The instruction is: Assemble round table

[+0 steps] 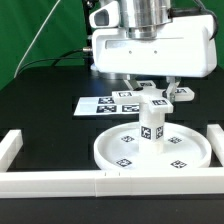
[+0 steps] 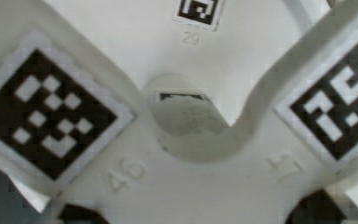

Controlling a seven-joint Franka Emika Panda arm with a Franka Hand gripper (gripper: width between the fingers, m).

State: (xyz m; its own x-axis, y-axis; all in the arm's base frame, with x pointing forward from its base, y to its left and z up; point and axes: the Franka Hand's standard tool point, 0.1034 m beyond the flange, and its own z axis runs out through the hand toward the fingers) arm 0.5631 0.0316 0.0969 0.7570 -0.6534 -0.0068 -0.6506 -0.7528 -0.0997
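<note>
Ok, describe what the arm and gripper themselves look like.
The arm's end is glossy silver-grey and cylindrical. Below it sits a wide, boxy white hand housing with rounded corners. The gripper has short dark fingers. Black cables are discernible at the housing.

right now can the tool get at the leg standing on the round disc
Probably yes. The tool is holding the tagged top of the upright leg on the round disc. In the wrist view the tagged white top fills the space between the fingers.
</note>
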